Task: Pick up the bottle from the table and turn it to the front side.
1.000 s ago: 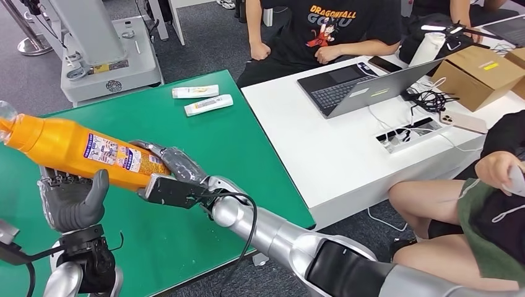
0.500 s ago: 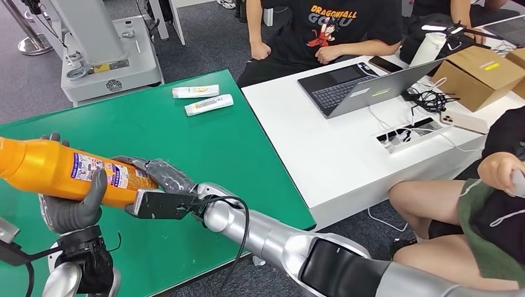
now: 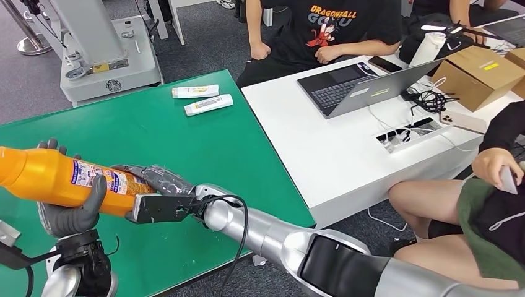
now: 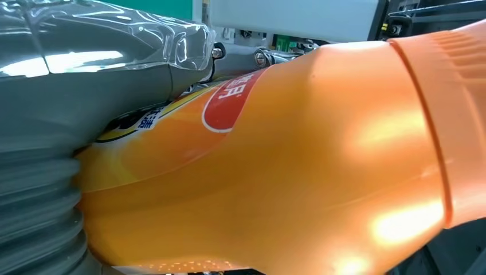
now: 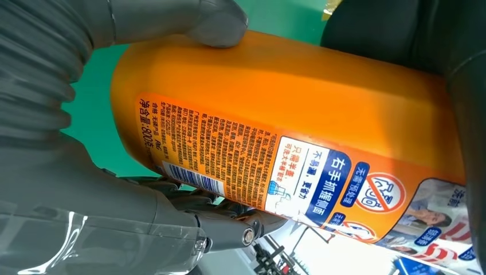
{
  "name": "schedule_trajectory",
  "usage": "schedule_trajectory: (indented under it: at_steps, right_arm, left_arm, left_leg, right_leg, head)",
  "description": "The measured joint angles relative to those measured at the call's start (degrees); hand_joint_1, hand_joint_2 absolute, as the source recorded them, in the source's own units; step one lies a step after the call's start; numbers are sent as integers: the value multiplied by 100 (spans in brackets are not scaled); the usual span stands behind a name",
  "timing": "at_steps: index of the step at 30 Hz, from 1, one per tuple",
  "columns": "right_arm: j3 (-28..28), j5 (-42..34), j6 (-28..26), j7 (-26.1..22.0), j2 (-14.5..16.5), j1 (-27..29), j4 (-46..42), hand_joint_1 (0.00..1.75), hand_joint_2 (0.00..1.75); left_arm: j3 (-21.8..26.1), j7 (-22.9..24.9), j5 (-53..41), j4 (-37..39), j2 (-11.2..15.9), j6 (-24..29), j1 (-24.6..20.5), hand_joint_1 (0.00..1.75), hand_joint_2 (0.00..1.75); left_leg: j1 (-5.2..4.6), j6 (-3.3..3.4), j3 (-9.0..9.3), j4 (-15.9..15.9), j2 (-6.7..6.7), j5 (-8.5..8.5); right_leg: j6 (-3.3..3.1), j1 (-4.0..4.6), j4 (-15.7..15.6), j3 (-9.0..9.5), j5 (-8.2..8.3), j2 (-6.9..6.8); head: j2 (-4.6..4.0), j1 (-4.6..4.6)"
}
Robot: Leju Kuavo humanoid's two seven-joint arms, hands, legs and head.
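Because the orange bottle point(image 3: 65, 179) has to be rolled about its long axis, both hands carry it lying nearly level above the near-left part of the green table point(image 3: 186, 142), clear of the surface, with its neck end running out past the left edge of the head view. The left hand point(image 3: 68, 207) cradles the middle of the body from below, thumb curled up over the near side and fingertips showing above the far side — a wrap that bears the weight and, I judge, could act as the pivot. The right hand point(image 3: 155, 185) is closed round the base end; its wrist view shows the thumb point(image 5: 215, 23) pressed on the plain orange wall and darker fingers under the bottle, so this hand looks placed to do the twisting. The side now facing up and toward the head camera carries fine print and a barcode (the back label, by the look of it), while the left wrist view catches a red emblem on the underside — so the front probably faces down and the turn is not yet done. Holding at 2 separated points keeps a smooth, glossy bottle from slipping; the risk is losing grip while 1 hand re-seats. Close together, 2 white tubes point(image 3: 204, 99) lie at the table's far edge.
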Motion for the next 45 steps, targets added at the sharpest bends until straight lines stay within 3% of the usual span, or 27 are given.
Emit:
schedule_trajectory:
  at_steps: [20,21,25,26,42,43,45]
  right_arm:
    - [286,121,42,90,-550,230,180,175,175]
    - [290,127,37,97,-563,234,179,175,175]
    - [294,134,18,110,-616,268,175,175,175]
    - [294,134,4,113,-632,279,171,175,175]
    - [116,238,-597,221,-766,336,-261,175,175]
    - [102,241,-609,227,-766,336,-291,175,175]
    - [64,242,-624,237,-766,334,-345,175,175]
  left_arm:
    - [0,-65,38,15,98,94,41,0,175]
    - [0,-65,38,16,98,93,41,8,175]
    - [0,-65,50,25,98,90,38,169,175]
    - [0,-65,59,27,98,85,37,175,175]
    - [-11,-54,236,30,6,-90,-99,171,175]
    - [-11,-46,236,30,-7,-98,-121,154,175]
    - [-11,-33,234,31,-21,-114,-168,67,175]
  left_leg:
    - [0,0,0,1,1,0]
    - [0,0,0,1,1,0]
    - [0,0,0,1,1,0]
    - [0,0,0,1,1,0]
    - [0,0,-3,1,-2,0]
    - [0,0,-4,1,-2,0]
    - [0,0,-4,1,-2,0]
  right_leg:
    - [0,0,-1,-2,0,2]
    - [0,0,-1,-2,0,2]
    - [0,0,-1,-2,0,2]
    - [0,0,-1,-2,0,2]
    - [0,0,1,-1,1,-1]
    - [0,0,2,0,1,-1]
    - [0,0,2,0,1,-2]
  head:
    - [0,-1]
    - [0,0]
    - [0,-1]
    - [0,0]
    - [0,1]
    - [0,1]
    - [0,1]
